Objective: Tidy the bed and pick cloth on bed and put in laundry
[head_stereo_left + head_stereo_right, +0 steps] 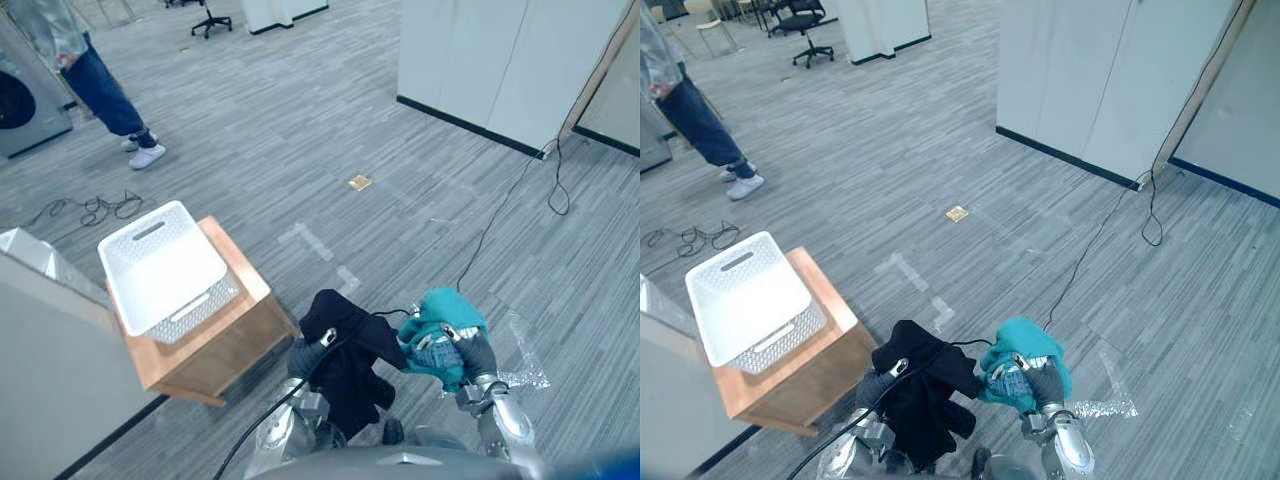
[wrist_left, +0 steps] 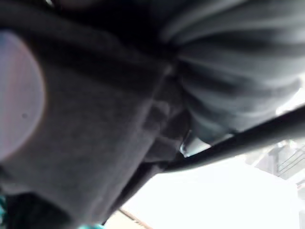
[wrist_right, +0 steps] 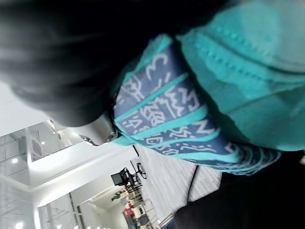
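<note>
**Two cloths in the hands, basket to the left**

Left eye view: the black cloth (image 1: 345, 362) hangs over the left hand (image 1: 303, 357), near and in the middle. The cloth partly hides its fingers, but they are closed on it. Just to the right, the right hand (image 1: 476, 352) has its fingers curled round the teal cloth (image 1: 450, 305). To the left, a white basket (image 1: 205, 303) sits on a wooden stand (image 1: 238, 262). A person (image 1: 100, 85) stands far left.

Right eye view: both cloths are well apart from the basket.

Left wrist view: black cloth lies close over the hand.

Right wrist view: the teal cloth has a blue patterned part.
</note>
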`<state>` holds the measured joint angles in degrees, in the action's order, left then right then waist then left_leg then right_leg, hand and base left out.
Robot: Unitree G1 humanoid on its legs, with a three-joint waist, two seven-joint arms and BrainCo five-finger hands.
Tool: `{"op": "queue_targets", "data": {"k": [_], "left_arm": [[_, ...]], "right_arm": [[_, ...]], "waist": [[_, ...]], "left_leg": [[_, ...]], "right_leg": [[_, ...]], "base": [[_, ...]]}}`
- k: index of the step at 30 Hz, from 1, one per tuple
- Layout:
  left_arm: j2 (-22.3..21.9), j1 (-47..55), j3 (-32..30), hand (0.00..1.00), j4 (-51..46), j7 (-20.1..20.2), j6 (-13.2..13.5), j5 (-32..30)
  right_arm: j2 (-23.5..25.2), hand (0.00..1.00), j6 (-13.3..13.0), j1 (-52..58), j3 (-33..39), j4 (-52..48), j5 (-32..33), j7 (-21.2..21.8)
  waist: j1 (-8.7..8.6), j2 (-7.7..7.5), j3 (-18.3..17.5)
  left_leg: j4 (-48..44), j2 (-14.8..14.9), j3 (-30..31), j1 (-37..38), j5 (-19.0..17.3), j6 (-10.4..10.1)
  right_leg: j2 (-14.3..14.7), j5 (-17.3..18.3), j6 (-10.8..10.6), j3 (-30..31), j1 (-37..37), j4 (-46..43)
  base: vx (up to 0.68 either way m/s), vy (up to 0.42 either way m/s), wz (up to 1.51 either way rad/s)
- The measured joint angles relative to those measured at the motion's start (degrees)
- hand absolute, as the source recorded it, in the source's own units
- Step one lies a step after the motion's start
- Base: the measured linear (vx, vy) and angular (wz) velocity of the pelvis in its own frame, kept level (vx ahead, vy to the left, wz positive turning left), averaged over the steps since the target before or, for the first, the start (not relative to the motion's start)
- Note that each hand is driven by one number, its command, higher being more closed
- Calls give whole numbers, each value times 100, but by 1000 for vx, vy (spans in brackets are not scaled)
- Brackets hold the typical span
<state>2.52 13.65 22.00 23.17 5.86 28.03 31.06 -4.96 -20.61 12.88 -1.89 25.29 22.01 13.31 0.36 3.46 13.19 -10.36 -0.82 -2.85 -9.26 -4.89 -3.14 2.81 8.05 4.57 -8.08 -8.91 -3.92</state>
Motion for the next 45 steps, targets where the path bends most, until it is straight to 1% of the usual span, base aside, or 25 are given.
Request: {"op": "queue_targets", "data": {"k": [2, 4, 5, 7, 8, 9, 10, 11, 13, 15, 18, 20, 21, 22, 26, 28, 29, 31, 33, 35, 37, 38, 40, 42, 45], "left_arm": [[-7, -27, 60, 100, 22, 6, -7, 53], [6, -148, 65, 100, 86, 35, -19, 152], [-17, -273, 69, 100, 86, 51, -34, 208], [-10, -360, 177, 100, 82, 52, -47, 207], [-11, -417, 284, 100, 80, 48, -93, 204], [57, -444, 418, 100, 53, 29, -112, 192], [99, -457, 495, 100, 51, -8, -120, 177], [158, -479, 634, 100, 52, -95, -150, 130], [174, -525, 835, 100, 50, -328, -154, 33], [177, -658, 946, 100, 48, -481, -157, -27], [153, -895, 974, 100, 61, -601, -267, -29], [190, -817, 950, 100, 59, -593, -241, -96], [226, -733, 941, 100, 92, -596, -232, -102], [182, -678, 930, 100, 250, -608, -236, -111], [193, -391, 533, 100, 246, -603, -84, -104], [-4, -99, -86, 100, 138, -577, -16, 27], [-4, 165, -305, 100, 4, -466, 46, 146], [93, 334, -467, 100, -4, -356, 74, 212], [145, 373, -522, 100, -82, -188, 74, 338], [98, 367, -512, 100, -180, -120, 79, 433], [-22, 296, -458, 100, -221, -83, 81, 444], [-30, 191, -388, 100, -213, 10, 64, 441], [-50, 118, -405, 100, -213, 122, 56, 444], [-2, 87, -492, 100, -213, 83, 31, 441], [88, 86, -617, 100, -216, 2, -53, 427]], "right_arm": [[8, 100, 26, 48, -15, 0, -150, -50], [30, 100, 31, 46, -57, 1, -189, -158], [43, 100, 53, 30, -59, 2, -193, -243], [34, 100, 140, -13, -58, 9, -193, -297], [51, 100, 228, -76, -60, 60, -193, -345], [63, 100, 277, -96, -76, 68, -193, -358], [80, 100, 277, -84, -86, 68, -194, -358], [141, 100, 277, -30, -114, 67, -201, -353], [196, 100, 266, 106, -129, 39, -205, -414], [220, 100, 203, 279, -167, -19, -213, -488], [246, 100, 20, 577, -223, -215, -216, -572], [283, 100, -121, 776, -250, -404, -213, -575], [285, 100, -191, 805, -305, -452, -215, -562], [187, 100, -201, 749, -308, -448, -216, -564], [154, 100, -235, 357, -342, -629, -206, -503], [103, 100, -227, 219, -482, -676, -187, -498], [18, 100, -228, 263, -607, -768, -188, -481], [-25, 100, -227, 252, -580, -735, -194, -436], [-29, 100, -242, 196, -381, -716, -252, -300], [-55, 100, -275, 164, -235, -600, -370, -236], [-20, 100, -273, 224, -149, -511, -537, -255], [0, 100, -273, 286, -147, -533, -658, -385], [-33, 100, -273, 214, -186, -539, -838, -560], [-43, 100, -267, -14, -318, -546, -1013, -629], [-71, 100, -264, -467, -575, -578, -1123, -733]], "waist": [[-69, 3, 1], [-89, -20, -51], [-67, -150, -116], [12, -203, -234], [-29, -223, -221], [-38, -264, -200], [-92, -314, -171], [-181, -390, -148], [-332, -401, -153], [-441, -386, -160], [-594, -357, -168], [-543, -357, -219], [-547, -343, -239], [-488, -127, -291], [-274, -43, -342], [-151, -31, -270], [-4, -21, -222], [112, -59, -222], [237, -237, -289], [138, -141, -357], [-74, -197, -414], [-155, -287, -476], [13, -293, -630], [242, -438, -674], [306, -538, -674]], "left_leg": [[605, 49, -397, 109, 536, 35], [509, 78, -838, 152, 973, 330], [243, -57, -1025, 71, 804, 728], [-60, -211, -1136, 53, 314, 914], [-198, -250, -1064, 179, 85, 975], [-152, -348, -918, 502, -101, 1024], [-130, -395, -812, 689, -175, 1041], [-123, -477, -535, 1039, -351, 1067], [-111, -506, -6, 1435, -466, 1127], [-75, -514, 635, 1669, -575, 1150], [-220, -448, 1670, 1809, -1048, 954], [-714, -368, 2155, 1828, -1623, 735], [-973, -327, 2278, 1829, -1894, 616], [-1124, -66, 2198, 1810, -1977, 508], [-1777, 321, 1840, 1730, -1581, 204], [-3930, 505, 1591, 876, -733, -48], [-5101, 745, 1350, 347, -601, -84], [-5575, 882, 867, -160, -676, -2], [-3906, 827, -180, -397, -781, 76], [-2255, 686, -1090, -254, -548, 34], [-1246, 523, -2358, 5, -270, 479], [-813, 343, -2988, 137, -222, 839], [-558, 238, -3427, 138, -427, 1374], [-538, 148, -3311, 152, -528, 1488], [-253, -33, -2779, 515, -540, 1487]], "right_leg": [[-13, 269, -180, -24, -350, 13], [-111, 599, -315, -79, -532, -63], [-305, 863, -470, -88, -518, -222], [-551, 1060, -783, -107, -287, -950], [-730, 1034, -1023, -140, 241, -2327], [-949, 468, -1387, -138, 865, -4023], [-1043, -52, -1395, -114, 1143, -4703], [-1115, 72, -1182, -35, 1490, -5578], [-1059, 343, -1054, 115, 1873, -5797], [-938, 535, -920, 397, 2275, -5316], [-806, 556, -928, 1026, 2635, -3451], [-838, 31, -1042, 1426, 2467, -1779], [-875, -591, -1052, 1218, 2344, -1738], [-722, -418, -871, 926, 2306, -1910], [-660, 371, -477, 282, 1998, -2405], [-430, 546, -382, -49, 1205, -1897], [-279, 581, -357, -272, 715, -1565], [-281, 610, -320, -479, 225, -1216], [-464, 510, -299, -886, -208, -650], [-519, 473, -412, -1444, -446, -381], [-649, 615, -671, -2218, -679, -361], [-743, 691, -814, -2624, -768, -409], [-692, 729, -944, -2678, -790, -419], [-741, 686, -1056, -2674, -761, -630], [-1339, 455, -1183, -2620, -65, -3134]], "base": [[417, 154, 11], [374, 172, 23], [535, 234, 8], [505, 220, 0], [457, 226, 22], [552, 269, 38], [487, 198, 74], [415, 125, 91], [518, 83, 143], [499, -1, 171], [565, -161, 186], [527, -277, 129], [533, -285, 98], [625, -324, 80], [439, -264, 78], [345, -227, 81], [287, -163, 47], [256, -130, 52], [294, -79, 70], [322, 33, 129], [408, 57, 198], [311, 44, 173], [374, 102, 129], [375, 95, 69], [400, 100, 87]]}}
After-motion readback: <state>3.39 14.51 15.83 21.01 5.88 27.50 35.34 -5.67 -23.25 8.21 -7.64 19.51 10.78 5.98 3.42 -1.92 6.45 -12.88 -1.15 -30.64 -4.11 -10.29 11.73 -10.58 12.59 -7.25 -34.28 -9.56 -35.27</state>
